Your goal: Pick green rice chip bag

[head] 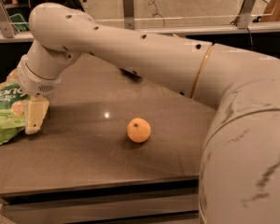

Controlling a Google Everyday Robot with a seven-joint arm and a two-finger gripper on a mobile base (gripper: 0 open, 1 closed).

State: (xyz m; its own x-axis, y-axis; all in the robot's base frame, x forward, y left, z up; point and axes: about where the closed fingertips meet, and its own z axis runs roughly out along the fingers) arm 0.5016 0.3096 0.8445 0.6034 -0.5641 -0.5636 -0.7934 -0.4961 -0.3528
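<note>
Leftward, tool (33, 118) over dark tabletop (84, 155)

The gripper (33, 118) sits at the right edge of the light green glossy snack bag (3, 120), far left on the dark flat bench (84, 162); 1 round orange fruit (138, 129) lies well apart, right.

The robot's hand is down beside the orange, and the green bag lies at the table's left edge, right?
No. The camera view shows the hand down beside the green bag, not the orange, which sits apart. The bag does lie at the left edge.
</note>
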